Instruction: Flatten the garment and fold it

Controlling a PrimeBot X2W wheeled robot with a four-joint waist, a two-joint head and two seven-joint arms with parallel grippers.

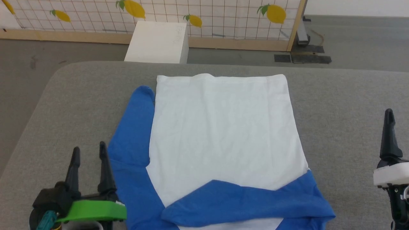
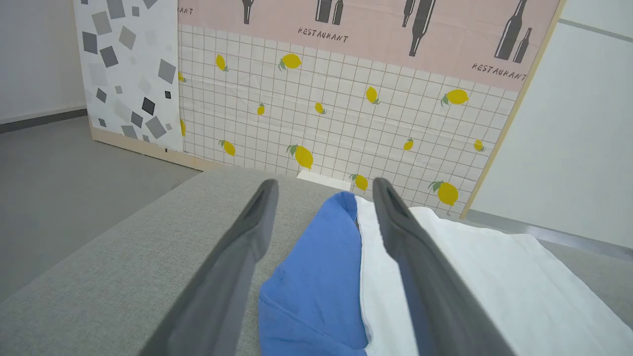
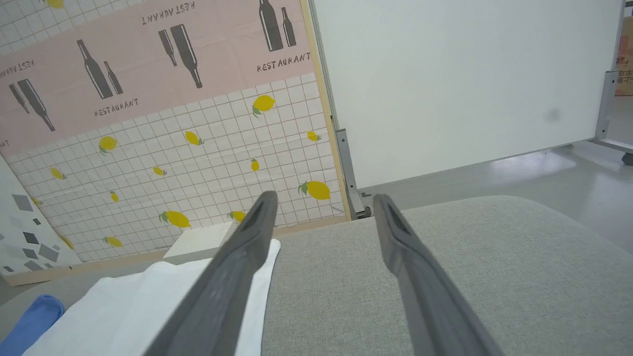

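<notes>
The garment (image 1: 220,134) lies flat on the grey padded table (image 1: 80,95), centred ahead of the robot. Its long axis runs straight away from the robot, with the hem at the far end and the shoulders at the near edge. One blue sleeve (image 1: 249,201) is already folded across the near part of the white body. The other sleeve (image 1: 132,127) lies unfolded along the body's left edge, its cuff pointing away. That loose sleeve looks like the next thing to deal with, and the left gripper (image 1: 89,147) is much the nearer to it. The gripper sits just left of the sleeve's near part, fingers pointing the same way the sleeve runs, parted all the way and holding nothing. In the left wrist view the sleeve shows between the fingers, below them. A reach down and to the right should put it on the cloth. The right gripper (image 3: 325,198) is well apart from the shirt, off its right edge over bare table, fingers likewise spread and empty. The table cover is a woven fabric that could drag on the cotton. Beyond the table stand a white box (image 1: 156,41), a lemon-print screen (image 1: 223,19) and a plain white panel (image 3: 445,89), on a grey floor (image 1: 25,64).
</notes>
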